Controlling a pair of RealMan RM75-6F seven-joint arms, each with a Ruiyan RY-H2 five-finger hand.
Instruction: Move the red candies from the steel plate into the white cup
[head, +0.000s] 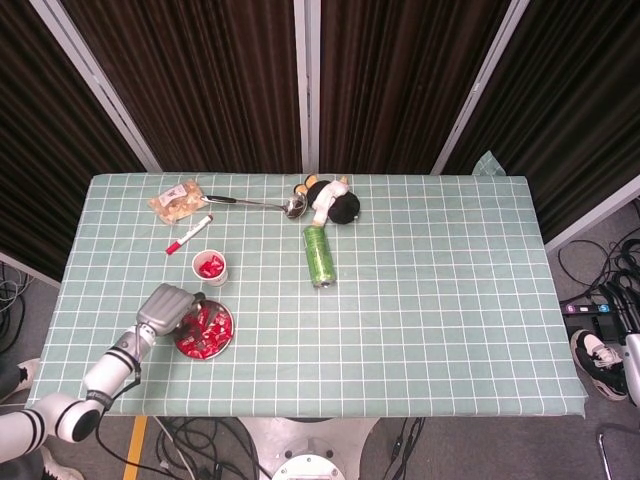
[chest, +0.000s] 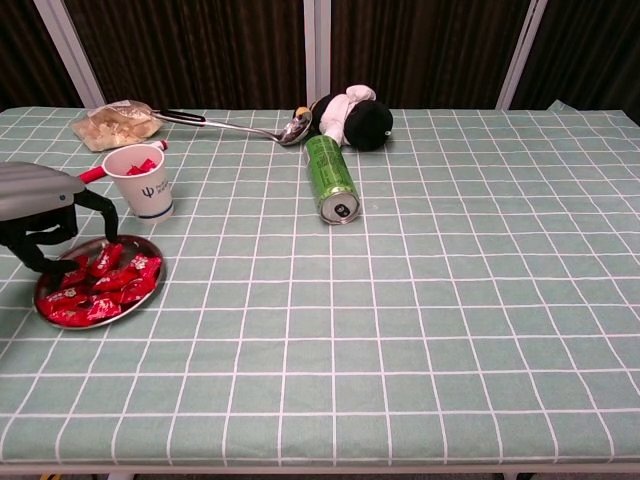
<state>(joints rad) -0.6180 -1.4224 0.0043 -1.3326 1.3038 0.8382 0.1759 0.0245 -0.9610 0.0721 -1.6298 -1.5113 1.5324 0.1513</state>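
L robot hand (head: 165, 305) over steel plate (head: 226, 333)

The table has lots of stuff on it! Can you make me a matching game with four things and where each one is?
Things:
1. white cup
2. green can
3. steel plate
4. ladle

Places:
A. lying on its side near the middle of the table
B. under the fingers of the left robot hand
C. standing just behind the plate, with red candies inside
D. at the back, its bowl beside the plush toy

Pairs: 1-C, 2-A, 3-B, 4-D
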